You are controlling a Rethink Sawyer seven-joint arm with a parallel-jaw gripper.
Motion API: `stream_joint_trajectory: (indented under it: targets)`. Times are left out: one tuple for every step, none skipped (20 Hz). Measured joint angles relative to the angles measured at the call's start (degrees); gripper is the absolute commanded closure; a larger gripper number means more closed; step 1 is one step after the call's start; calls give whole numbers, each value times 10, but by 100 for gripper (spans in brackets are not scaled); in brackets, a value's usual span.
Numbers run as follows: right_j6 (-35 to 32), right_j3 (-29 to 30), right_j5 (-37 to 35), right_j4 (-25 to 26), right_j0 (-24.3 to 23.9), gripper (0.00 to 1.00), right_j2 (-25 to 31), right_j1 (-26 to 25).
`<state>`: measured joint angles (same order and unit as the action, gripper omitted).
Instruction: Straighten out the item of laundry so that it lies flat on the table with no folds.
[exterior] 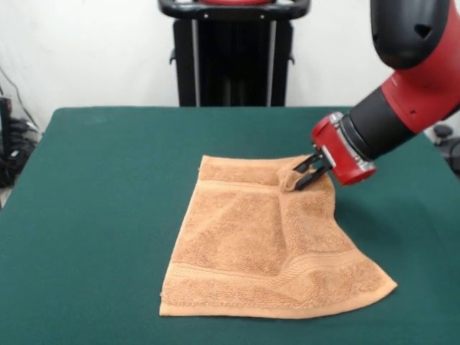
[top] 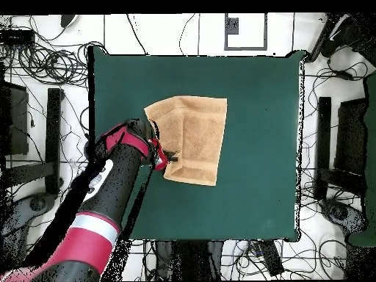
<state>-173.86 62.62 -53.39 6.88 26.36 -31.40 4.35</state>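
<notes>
The item of laundry (exterior: pixel 244 248) is a light orange-tan towel lying near the middle of the dark green table (exterior: pixel 100 187). Its right part is folded over the rest, with a crease running down the middle, and the front right corner spreads out to a point. My gripper (exterior: pixel 305 175) reaches in from the right at the towel's far right corner. It is shut on a small raised bunch of cloth there. In the overhead view the gripper (top: pixel 169 155) meets the item of laundry (top: pixel 198 136) at its lower left edge, on the table (top: pixel 257 110).
Green cloth lies bare on all sides of the towel, widest to the left in the front view. The red and black arm (exterior: pixel 402 108) slants over the table's right side. Cables and stands (top: pixel 44 110) surround the table in the overhead view.
</notes>
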Motion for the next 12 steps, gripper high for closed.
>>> stream_joint_trajectory:
  targets:
    - [0, 0, 0, 0, 0, 100, 0, 3]
    - [0, 0, 0, 0, 0, 100, 0, 5]
    - [0, 0, 0, 0, 0, 100, 0, 8]
    - [0, 0, 0, 0, 0, 100, 0, 10]
    - [0, 0, 0, 0, 0, 100, 0, 12]
    - [0, 0, 0, -1, 0, 100, 0, 16]
    - [0, 0, 0, -2, 0, 100, 0, 20]
    - [0, 0, 0, -3, 0, 100, 0, 23]
    - [0, 0, 0, -5, 0, 100, 0, 27]
    - [0, -1, 0, -5, 0, 100, 0, 29]
    - [0, -2, 0, -6, 0, 100, 0, 32]
    - [0, -4, 0, -7, 0, 100, 0, 35]
